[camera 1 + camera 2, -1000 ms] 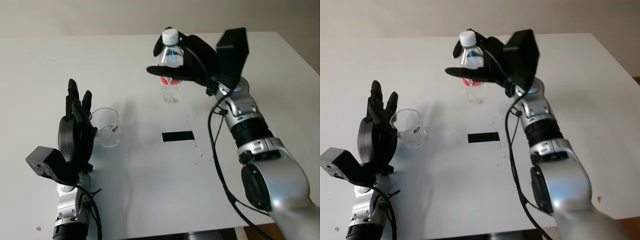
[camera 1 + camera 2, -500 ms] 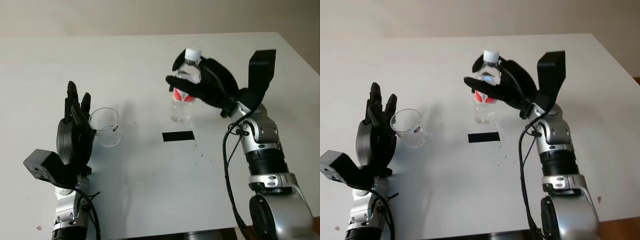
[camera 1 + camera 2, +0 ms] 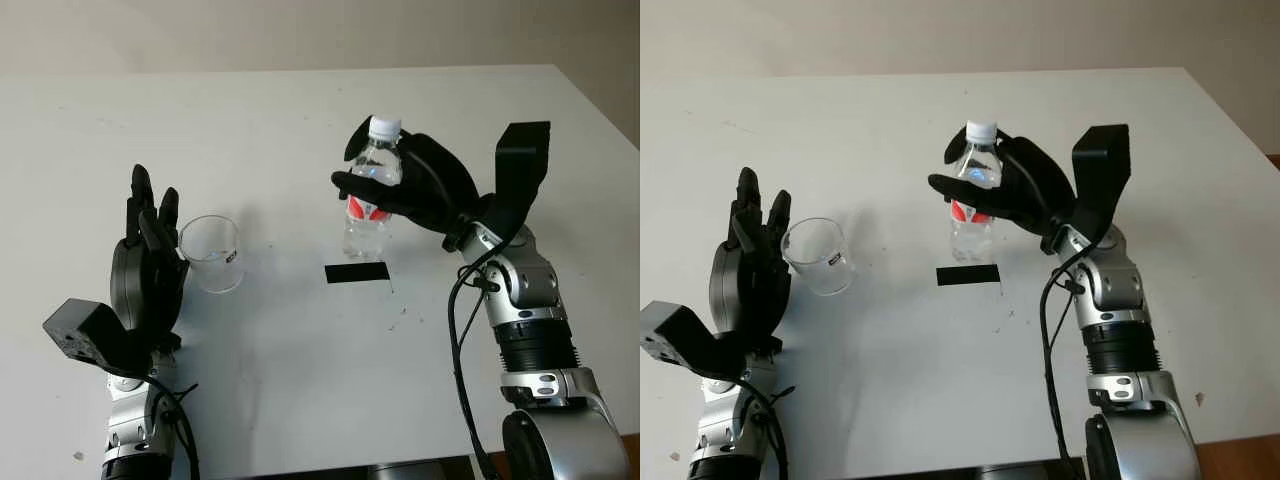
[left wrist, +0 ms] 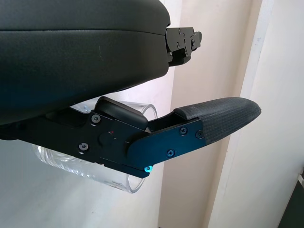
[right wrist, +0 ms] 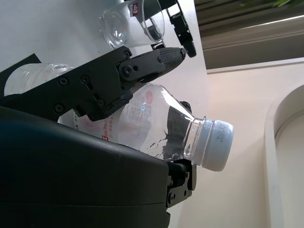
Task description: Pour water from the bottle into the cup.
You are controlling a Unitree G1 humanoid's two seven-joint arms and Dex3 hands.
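Right hand (image 3: pixel 415 190): my black three-finger hand was closed round the water bottle, one finger crossing the front of it at the top of the label, the palm at its right side. It was over the middle of the table.
Water bottle (image 3: pixel 368 192): clear plastic, white cap on, red-and-white label at mid-height. I held it close to upright, the cap leaning slightly away from me. Whether its base touched the table or hung just above it, I could not tell. In the right wrist view the bottle (image 5: pixel 142 123) lay across my palm with the capped neck sticking out past the fingers.
Black strip (image 3: pixel 357 272): a flat dark rectangle on the table top, just in front of the bottle's base, on my side of it.
Left hand (image 3: pixel 148 262): open, holding nothing, raised with the fingers pointing away from me, palm turned toward the cup and just beside it; I could not tell whether it touched the glass.
Cup (image 3: pixel 211 253): a clear, empty measuring cup with a small dark mark on its side, standing upright on the table, to the left of the bottle and apart from it. In the left wrist view the cup (image 4: pixel 135 183) showed behind my finger.
Table (image 3: pixel 250 120): white, flat, carrying the cup and the strip.
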